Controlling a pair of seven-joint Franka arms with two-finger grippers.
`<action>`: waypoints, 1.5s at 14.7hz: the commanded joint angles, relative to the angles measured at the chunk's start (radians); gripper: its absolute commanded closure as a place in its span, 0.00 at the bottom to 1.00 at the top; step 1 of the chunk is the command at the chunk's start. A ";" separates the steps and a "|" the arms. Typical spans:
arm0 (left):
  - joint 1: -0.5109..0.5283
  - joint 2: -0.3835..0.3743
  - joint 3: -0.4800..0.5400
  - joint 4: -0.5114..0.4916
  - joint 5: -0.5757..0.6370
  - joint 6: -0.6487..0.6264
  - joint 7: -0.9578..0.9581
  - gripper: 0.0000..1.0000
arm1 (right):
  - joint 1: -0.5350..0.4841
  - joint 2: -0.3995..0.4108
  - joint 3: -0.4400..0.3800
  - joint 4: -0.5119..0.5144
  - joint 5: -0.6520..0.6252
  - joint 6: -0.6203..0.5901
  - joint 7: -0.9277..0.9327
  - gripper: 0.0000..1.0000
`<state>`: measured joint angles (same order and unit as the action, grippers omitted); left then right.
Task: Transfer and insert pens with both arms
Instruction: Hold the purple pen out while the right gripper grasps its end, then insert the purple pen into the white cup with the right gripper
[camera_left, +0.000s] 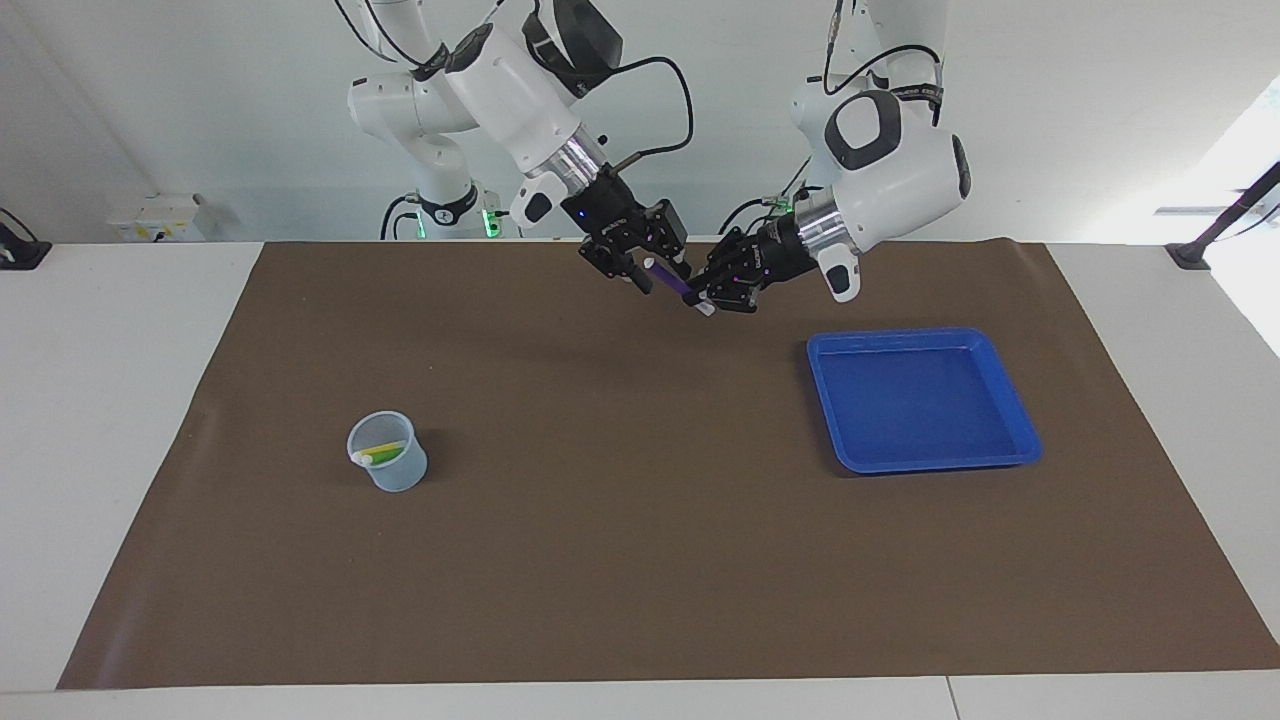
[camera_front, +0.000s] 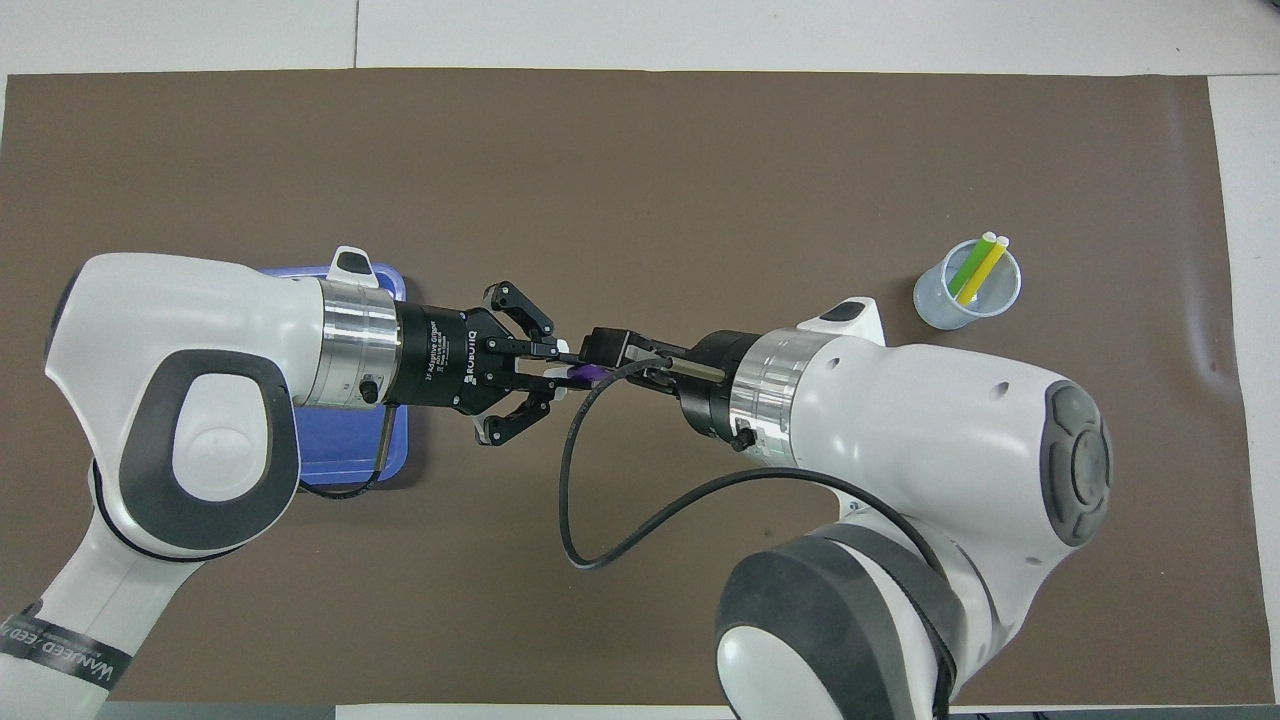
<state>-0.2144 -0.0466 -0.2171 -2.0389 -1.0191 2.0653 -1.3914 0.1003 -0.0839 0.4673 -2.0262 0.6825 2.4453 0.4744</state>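
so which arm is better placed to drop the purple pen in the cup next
Right. The cup with the green and yellow pens sits toward the right arm's end of the table. The right hand is already around the purple pen, which the left hand holds by its pale cap end above the mat.
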 joint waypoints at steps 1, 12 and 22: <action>-0.017 -0.033 0.012 -0.037 -0.021 0.029 -0.009 1.00 | -0.004 -0.017 -0.001 -0.012 0.002 -0.014 -0.025 0.46; -0.017 -0.033 0.012 -0.037 -0.022 0.029 -0.009 1.00 | -0.007 -0.017 -0.001 -0.011 0.002 -0.012 -0.019 1.00; -0.017 -0.033 0.015 -0.032 0.019 0.068 0.012 0.00 | -0.109 -0.040 -0.010 0.046 -0.144 -0.274 -0.192 1.00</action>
<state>-0.2176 -0.0497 -0.2143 -2.0397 -1.0188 2.1113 -1.4009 0.0512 -0.1013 0.4568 -2.0126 0.6056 2.2867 0.3701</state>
